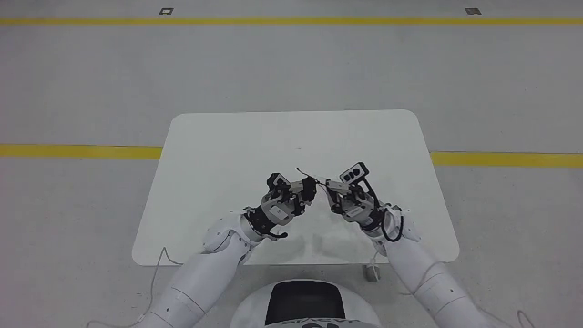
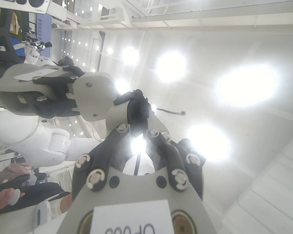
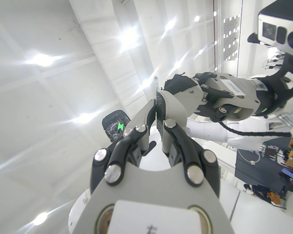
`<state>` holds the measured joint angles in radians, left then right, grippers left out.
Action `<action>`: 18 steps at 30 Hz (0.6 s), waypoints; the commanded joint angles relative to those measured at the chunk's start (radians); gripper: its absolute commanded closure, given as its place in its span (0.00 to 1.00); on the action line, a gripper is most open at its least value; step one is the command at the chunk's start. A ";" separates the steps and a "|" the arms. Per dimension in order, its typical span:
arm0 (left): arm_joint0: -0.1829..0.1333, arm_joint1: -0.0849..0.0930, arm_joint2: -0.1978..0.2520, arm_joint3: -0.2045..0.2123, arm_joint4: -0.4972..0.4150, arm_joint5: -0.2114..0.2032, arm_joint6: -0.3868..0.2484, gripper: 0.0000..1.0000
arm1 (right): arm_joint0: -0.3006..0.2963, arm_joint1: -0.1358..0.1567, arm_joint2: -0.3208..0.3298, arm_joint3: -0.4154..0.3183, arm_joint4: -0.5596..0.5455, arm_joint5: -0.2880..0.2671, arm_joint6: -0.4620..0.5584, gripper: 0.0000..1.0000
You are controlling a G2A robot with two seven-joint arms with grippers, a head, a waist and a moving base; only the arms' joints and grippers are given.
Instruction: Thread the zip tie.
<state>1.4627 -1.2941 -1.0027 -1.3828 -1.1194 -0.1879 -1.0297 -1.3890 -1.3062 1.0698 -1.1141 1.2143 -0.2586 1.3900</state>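
Left gripper (image 2: 138, 109): closest item to my left wrist camera. Both fingers meet at the tips and are clamped on the zip tie.

Zip tie (image 2: 171, 111): thin black strand. One part is pinched in my left fingers. The rest runs out sideways from them into free space and ends in a small knob. In the top view this loose end points away from my body and toward my left side. The tie is held up off the table and does not touch it.

Right gripper (image 3: 156, 99): pads pressed flat against each other with no gap. The tips sit just beside the left gripper's tips. I cannot tell whether any part of the tie lies between these pads.

Gripper arrangement: both are raised over the near half of the table, tips facing one another across a narrow space. The tie sits at the meeting point.

Table (image 1: 228, 146): white top with rounded corners, directly in front of me. Both my forearms reach in over its near edge.

Floor (image 1: 91, 73): pale grey and smooth, surrounding the table.

Yellow lines (image 1: 73, 151): two stripes on the floor. One shows on both sides of the table, the other lies well beyond it.
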 commanded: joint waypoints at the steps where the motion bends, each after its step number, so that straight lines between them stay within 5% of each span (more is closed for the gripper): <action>1: 0.000 0.000 0.000 0.000 0.000 0.000 0.000 1.00 | -0.002 0.000 0.004 -0.001 -0.001 0.000 0.000 1.00; 18: 0.000 0.000 0.000 0.000 0.000 0.000 0.000 1.00 | -0.013 0.001 0.023 -0.006 -0.011 0.005 0.000 1.00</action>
<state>1.4627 -1.2941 -1.0027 -1.3828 -1.1194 -0.1879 -1.0297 -1.4013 -1.3049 1.0921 -1.1203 1.2029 -0.2539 1.3900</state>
